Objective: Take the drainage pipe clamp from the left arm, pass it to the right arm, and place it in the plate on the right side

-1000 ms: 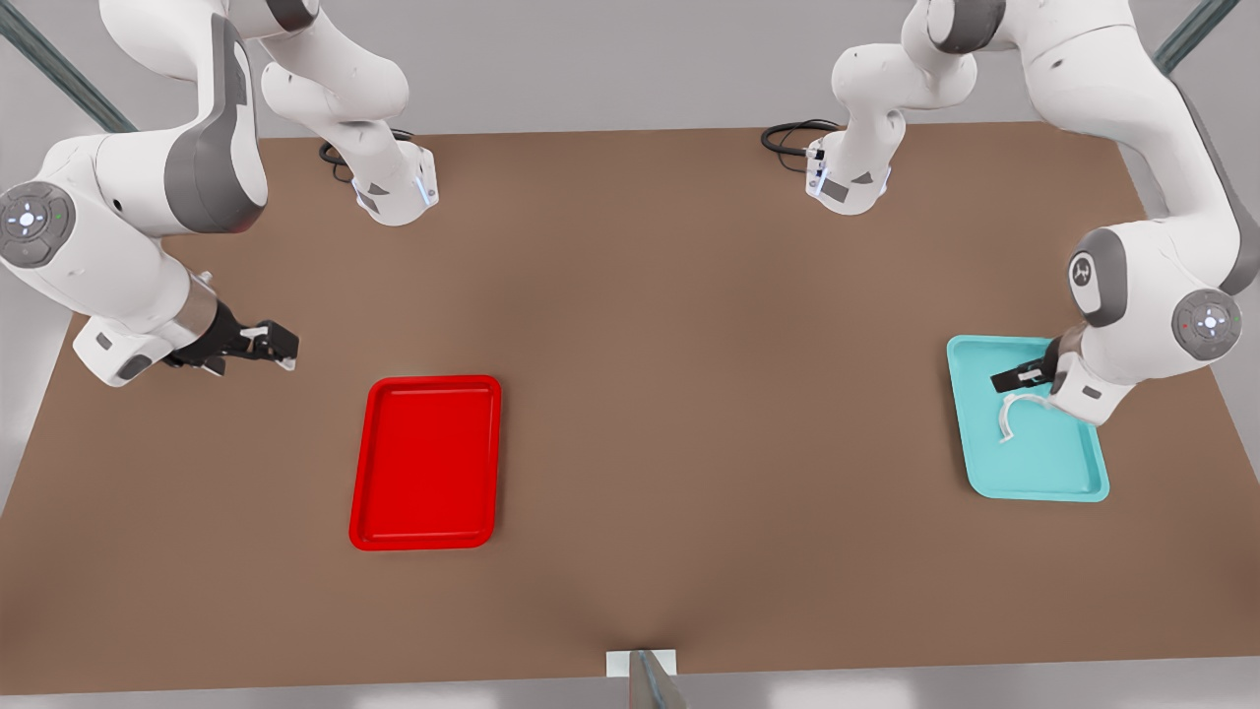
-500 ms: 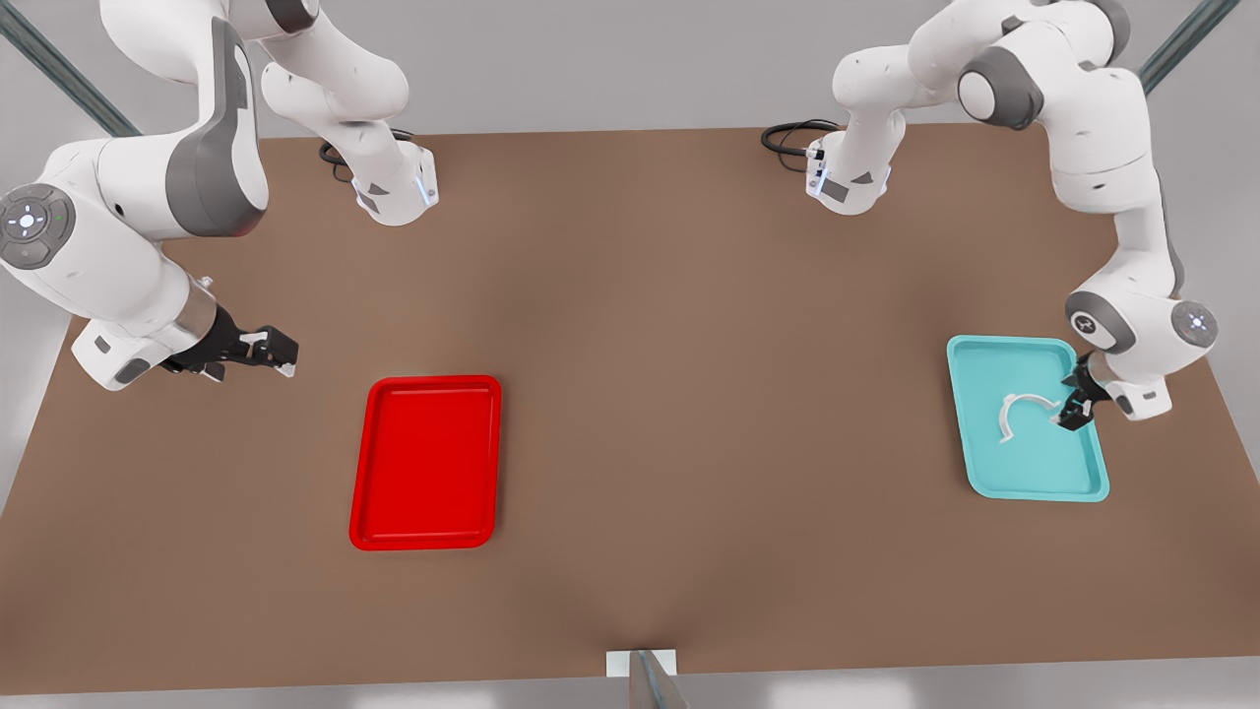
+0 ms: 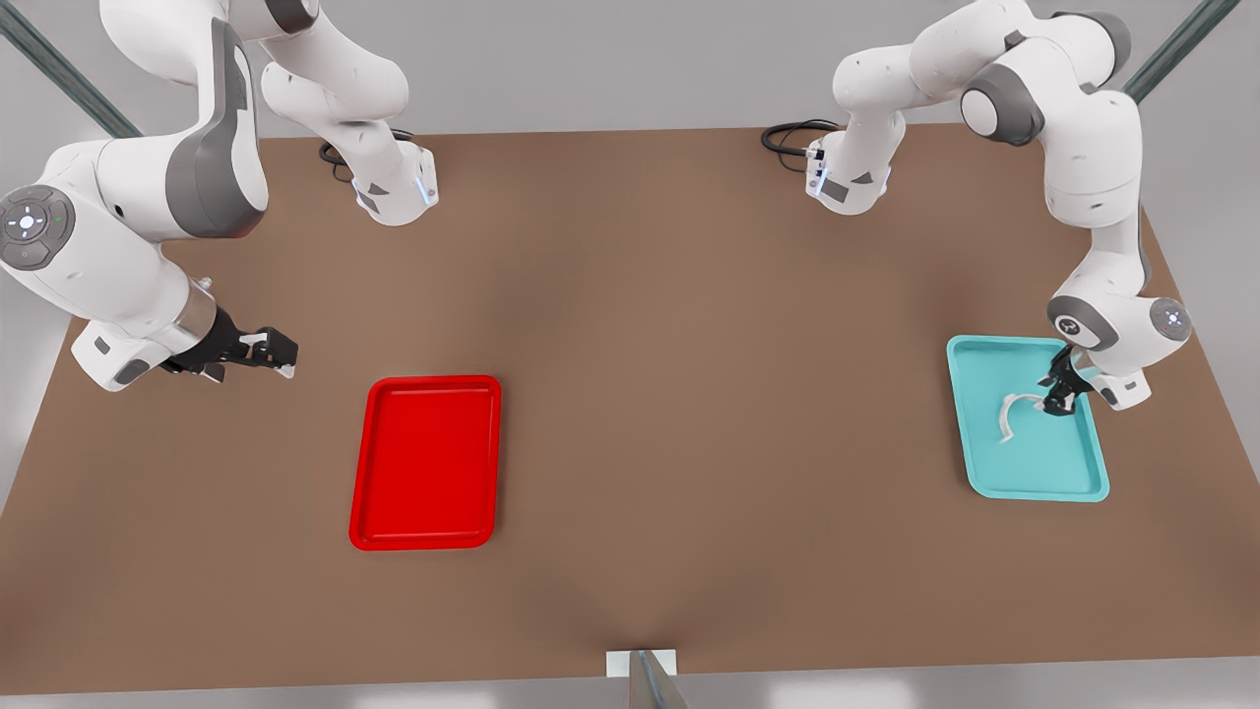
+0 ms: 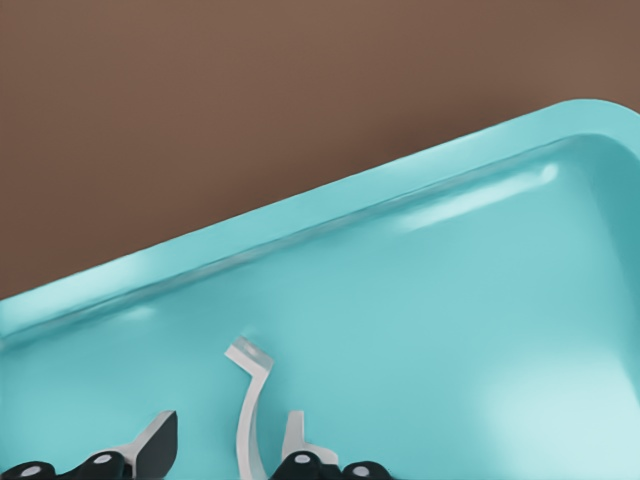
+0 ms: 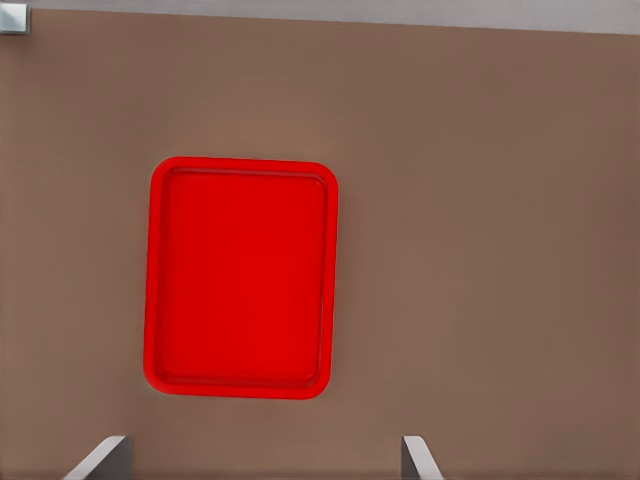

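The drainage pipe clamp (image 3: pixel 1012 412), a thin white half-ring, lies flat in a teal tray (image 3: pixel 1034 492) at the front view's right. My left gripper (image 3: pixel 1061 394) is low over that tray, at the clamp's end nearest it. In the left wrist view the clamp (image 4: pixel 250 400) rises between the two fingertips (image 4: pixel 155 440), which stand apart on either side, so my left gripper (image 4: pixel 225 445) is open. The red plate (image 3: pixel 425 463) sits empty at the front view's left. My right gripper (image 3: pixel 285 353) waits open beyond it, looking down on the plate (image 5: pixel 240 280).
Both arm bases (image 3: pixel 394 192) and black cables (image 3: pixel 792 133) stand at the table's far edge. A small white marker (image 3: pixel 640 662) sits at the near edge. The teal tray (image 4: pixel 450 300) lies close to the table's edge at the front view's right. Bare brown tabletop separates the trays.
The left arm has swung back and lowered its gripper from above the teal tray down to the clamp's end, fingers now straddling it. The right arm has barely moved.
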`<state>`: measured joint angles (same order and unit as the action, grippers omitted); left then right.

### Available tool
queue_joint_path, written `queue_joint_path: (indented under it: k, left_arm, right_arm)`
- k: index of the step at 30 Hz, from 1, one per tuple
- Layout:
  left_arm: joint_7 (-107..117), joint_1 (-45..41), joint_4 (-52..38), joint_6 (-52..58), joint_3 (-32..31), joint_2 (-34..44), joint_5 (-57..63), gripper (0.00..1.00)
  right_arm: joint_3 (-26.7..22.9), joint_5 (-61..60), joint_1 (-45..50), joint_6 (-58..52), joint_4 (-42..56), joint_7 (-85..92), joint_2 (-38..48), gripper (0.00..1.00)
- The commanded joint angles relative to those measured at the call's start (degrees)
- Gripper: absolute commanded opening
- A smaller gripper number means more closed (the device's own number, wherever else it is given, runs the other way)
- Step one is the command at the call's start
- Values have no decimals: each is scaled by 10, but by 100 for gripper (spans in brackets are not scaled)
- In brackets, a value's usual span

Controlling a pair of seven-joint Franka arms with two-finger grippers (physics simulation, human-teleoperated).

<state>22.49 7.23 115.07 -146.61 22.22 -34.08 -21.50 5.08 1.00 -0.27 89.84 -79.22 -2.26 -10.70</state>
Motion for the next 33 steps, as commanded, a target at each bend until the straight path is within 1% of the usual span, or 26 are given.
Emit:
queue_joint_path:
  k: [1, 6, 20, 21, 23, 25, 27, 31, 33]
  left_arm:
    - [-17, 2, -1, -3, 0, -1, 1, 61]
    - [-21, 2, -4, -3, -1, -4, 1, 46]
    - [-15, 2, 0, -3, -4, -8, -1, 44]
    - [-15, 2, 0, 2, -4, -8, -1, 41]
    - [-15, 2, 0, 3, -4, -8, -1, 31]
    - [-15, 2, 0, 3, -4, -8, -1, 29]
    - [-15, 2, 0, 3, -4, -8, -1, 21]
    - [-17, 2, -2, 4, -4, -6, -1, 21]
    - [-15, 1, -10, 31, -4, 1, -1, 21]
  right_arm:
    - [0, 0, -1, 0, 0, -1, 1, 100]
    - [0, 0, -3, 0, 0, -1, 1, 100]
    - [0, 0, -5, 0, 0, -1, -1, 100]
    - [0, 0, -5, 0, 0, -1, -1, 100]
    - [0, 1, -5, 0, 0, -1, -2, 100]
    - [0, 0, -5, -1, -1, -1, -2, 100]
    - [0, 1, -5, -1, -1, -1, -2, 100]
    - [0, 1, -5, -1, 0, -1, -2, 100]
    - [0, 1, -5, -1, 0, -1, -2, 100]
